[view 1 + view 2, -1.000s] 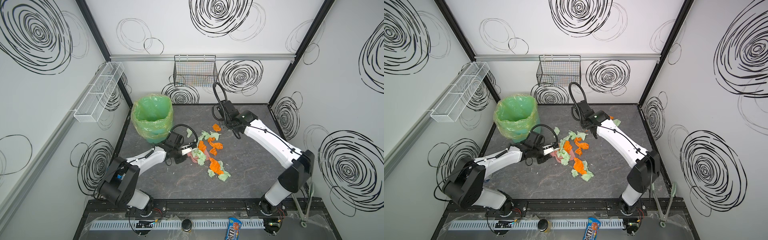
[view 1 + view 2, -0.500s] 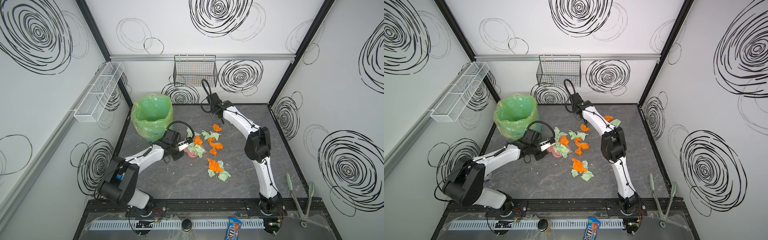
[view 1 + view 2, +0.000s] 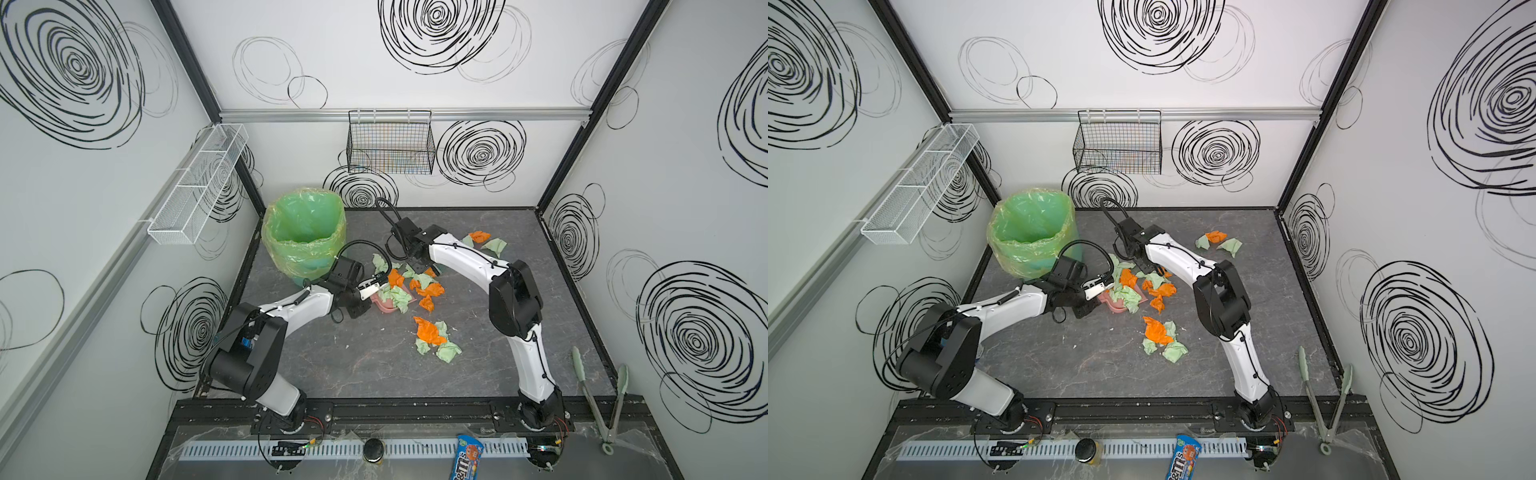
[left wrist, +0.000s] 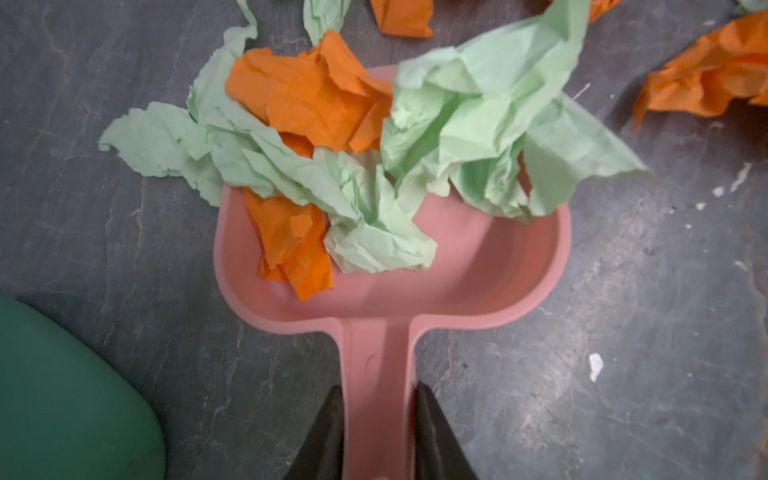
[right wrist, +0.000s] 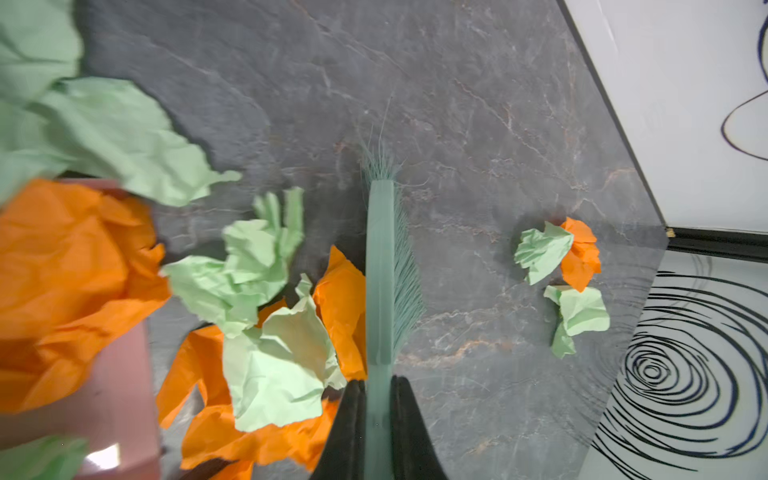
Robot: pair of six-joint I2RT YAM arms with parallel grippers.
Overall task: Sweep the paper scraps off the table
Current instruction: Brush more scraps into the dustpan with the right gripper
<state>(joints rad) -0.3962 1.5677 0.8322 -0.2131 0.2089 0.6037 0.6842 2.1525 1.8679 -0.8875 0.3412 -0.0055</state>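
Nearest, on the ledge: a candy packet and a dark-capped jar. At the near right corner of the table, tongs, tips pointing far, hinge end reaching onto the ledge. Farther in, right of centre, a loose clump of scraps, orange and pale green, well apart from both grippers. Beyond that, left of centre, the left gripper, fingers closed on the handle of a pink dustpan; pan flat on the table, mouth turned right, orange and green scraps heaped in it and spilling over its lip. Just right of the pan, more scraps loose on the table, several touching one another. Past them, the right gripper, fingers clamped on the handle of a green brush; bristles down on the table, an orange scrap touching the brush on the side toward the pan. Far left, a bin lined with a green bag, near the left gripper. Far right, three scraps apart from the rest, one orange between two green, beyond the brush. On the back wall, a black wire basket; on the left wall, a white mesh shelf.
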